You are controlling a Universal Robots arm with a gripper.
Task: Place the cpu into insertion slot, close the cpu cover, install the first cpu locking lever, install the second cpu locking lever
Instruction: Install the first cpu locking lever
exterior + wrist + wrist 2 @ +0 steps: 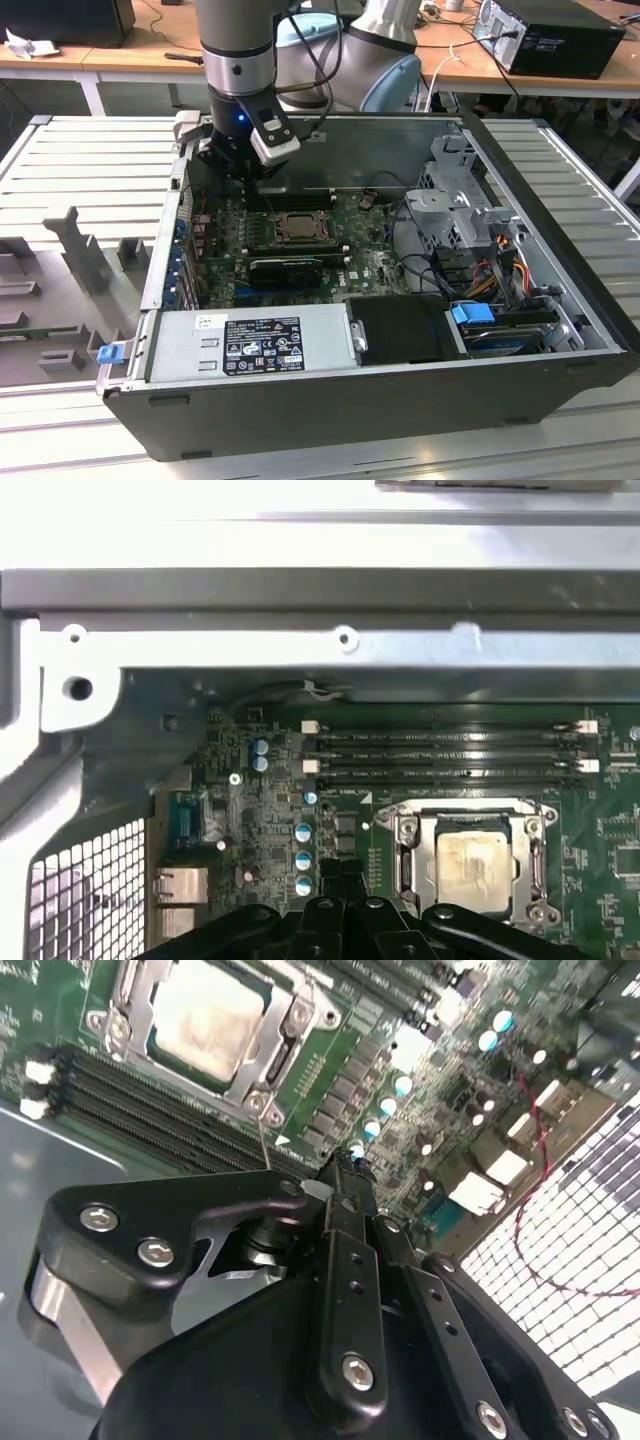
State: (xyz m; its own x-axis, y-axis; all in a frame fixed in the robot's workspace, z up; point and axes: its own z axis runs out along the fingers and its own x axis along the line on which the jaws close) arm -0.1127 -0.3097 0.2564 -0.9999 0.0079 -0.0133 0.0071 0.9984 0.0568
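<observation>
Now | cpu [466, 863] seated under closed cpu cover [468, 815] | gripper [345, 1175] beside socket, pinched together, empty.

Your arm [238, 60] comes down from the top edge of the exterior view, left of centre; its grey and black wrist column stands close to upright; a blue light glows on the lower part of that column; a small pale camera block [273, 140] juts from the wrist toward the lower right. Your gripper [235, 168] hangs below the wrist as a dark mass in the upper left part of that frame. In the second wrist view your gripper [345, 1175] fills the lower half; its black bolted linkage bars run upward and converge to a narrow tip near the centre, the fingers drawn together; in the first wrist view your gripper [345, 885] rises from the bottom edge, just right of centre.
</observation>
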